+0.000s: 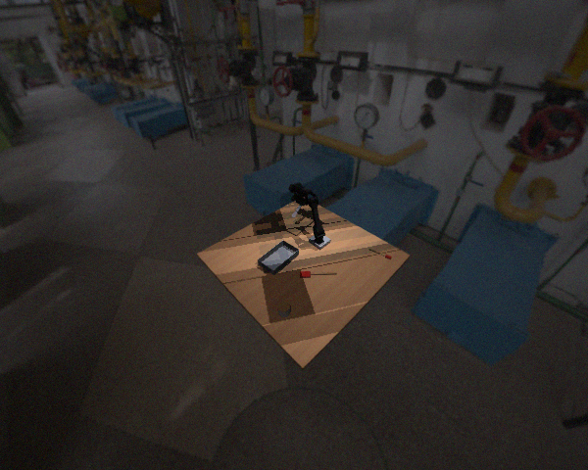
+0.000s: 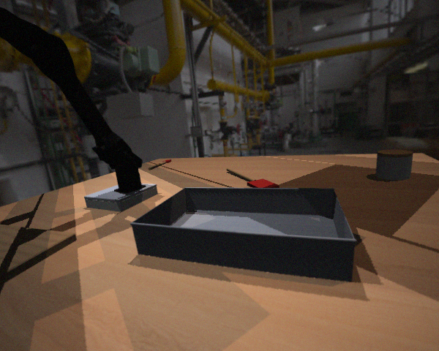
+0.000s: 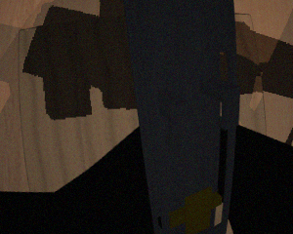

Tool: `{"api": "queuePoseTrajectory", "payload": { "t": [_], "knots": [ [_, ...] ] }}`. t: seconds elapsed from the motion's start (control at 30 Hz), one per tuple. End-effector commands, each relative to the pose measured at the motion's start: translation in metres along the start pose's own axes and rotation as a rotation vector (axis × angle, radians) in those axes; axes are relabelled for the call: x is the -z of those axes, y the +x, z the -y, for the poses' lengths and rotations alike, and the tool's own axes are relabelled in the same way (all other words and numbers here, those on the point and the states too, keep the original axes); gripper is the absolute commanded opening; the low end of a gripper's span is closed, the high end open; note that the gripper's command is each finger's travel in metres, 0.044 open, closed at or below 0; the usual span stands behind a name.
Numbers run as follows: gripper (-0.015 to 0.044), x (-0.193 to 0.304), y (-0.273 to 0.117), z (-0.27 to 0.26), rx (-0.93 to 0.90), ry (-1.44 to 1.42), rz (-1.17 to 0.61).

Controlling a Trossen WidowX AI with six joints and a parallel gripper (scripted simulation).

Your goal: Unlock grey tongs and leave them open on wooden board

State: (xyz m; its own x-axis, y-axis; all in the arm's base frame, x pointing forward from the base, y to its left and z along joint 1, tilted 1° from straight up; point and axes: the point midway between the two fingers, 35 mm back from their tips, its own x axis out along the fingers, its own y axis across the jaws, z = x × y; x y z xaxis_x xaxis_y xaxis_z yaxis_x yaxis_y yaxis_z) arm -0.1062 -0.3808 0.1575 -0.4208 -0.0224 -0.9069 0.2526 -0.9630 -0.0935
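The grey tongs [image 1: 295,211] [image 3: 181,63] are held in my gripper [image 1: 299,203] [image 3: 180,131], which is shut on them. In the top view they hang below the gripper, slanting downward above the table's back corner. In the wrist view they run up the middle between the black fingers; whether their arms are locked or spread cannot be told. The wooden board [image 2: 47,241] [image 3: 44,163] lies beneath, partly in shadow. The roasting tin [image 1: 267,267] [image 2: 242,249] stands empty on the table. The exterior view does not show the gripper or tongs.
A red-headed tool [image 1: 305,274] [image 2: 263,183] lies beside the tin. Another red-ended tool [image 1: 388,257] [image 2: 167,161] lies near a table corner. A round grey can [image 2: 394,167] with a brown top stands beyond the tin. The arm's pale base [image 1: 319,244] [image 2: 106,202] is near the tin.
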Motion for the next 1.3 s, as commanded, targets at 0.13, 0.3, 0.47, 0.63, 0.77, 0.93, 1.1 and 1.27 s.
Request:
{"api": "queuePoseTrajectory", "payload": {
  "t": [0.13, 0.3, 0.47, 0.63, 0.77, 0.93, 1.1, 1.27],
  "knots": [
    [-0.0150, -0.003, -0.003, 0.001, -0.049, 0.010, -0.233],
    [-0.0150, -0.004, -0.007, 0.001, -0.089, 0.025, -0.367],
    [-0.0150, -0.005, -0.009, 0.001, -0.103, 0.030, -0.406],
    [-0.0150, -0.005, -0.009, 0.001, -0.103, 0.030, -0.406],
    [-0.0150, -0.005, -0.008, 0.001, -0.103, 0.030, -0.406],
    [-0.0150, -0.003, -0.002, -0.001, -0.103, 0.030, -0.406],
    [-0.0150, 0.000, 0.006, -0.003, -0.103, 0.030, -0.406],
    [-0.0150, 0.002, 0.013, -0.005, -0.103, 0.030, -0.406]
  ]
}}
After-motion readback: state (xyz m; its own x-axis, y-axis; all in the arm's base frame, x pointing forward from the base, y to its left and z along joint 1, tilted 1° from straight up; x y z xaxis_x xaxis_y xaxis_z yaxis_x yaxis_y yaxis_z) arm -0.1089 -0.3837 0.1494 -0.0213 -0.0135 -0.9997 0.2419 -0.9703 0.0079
